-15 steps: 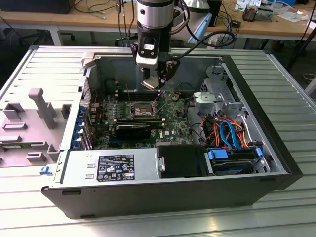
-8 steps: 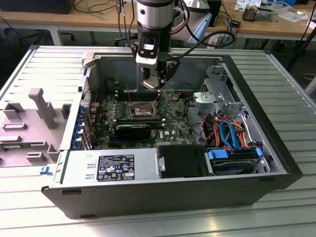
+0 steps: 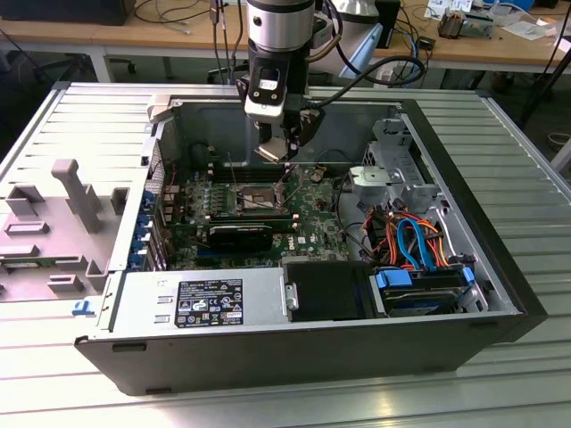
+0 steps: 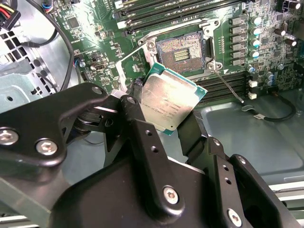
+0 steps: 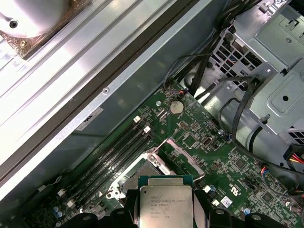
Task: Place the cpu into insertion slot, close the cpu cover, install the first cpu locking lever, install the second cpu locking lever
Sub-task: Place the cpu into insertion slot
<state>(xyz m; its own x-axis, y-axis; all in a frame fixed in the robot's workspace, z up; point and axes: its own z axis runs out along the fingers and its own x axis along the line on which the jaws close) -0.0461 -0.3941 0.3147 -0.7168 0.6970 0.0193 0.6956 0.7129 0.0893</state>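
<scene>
My gripper (image 4: 164, 113) is shut on the cpu (image 4: 169, 101), a flat silver-topped chip with a green edge held tilted between the two black fingers (image 4: 135, 107). It hangs a little above the green motherboard, just beside the insertion slot (image 4: 183, 49), whose dark square centre lies bare. The cpu cover (image 4: 127, 66) stands swung open at the slot's side. A thin locking lever (image 4: 228, 84) sticks out free from the slot's other side. In the first wrist view the cpu (image 5: 166, 203) sits in the gripper (image 5: 166, 211) over the slot (image 5: 134, 175). The exterior view has the gripper (image 3: 285, 181) inside the open computer case, right by the slot (image 3: 253, 198).
Long black memory slots (image 4: 171, 14) flank the socket. A grey drive cage (image 3: 390, 169) and a bundle of coloured cables (image 3: 415, 236) fill the exterior view's right of the case. The power supply (image 3: 201, 303) lies along the near wall. Case walls (image 3: 268, 125) ring the board.
</scene>
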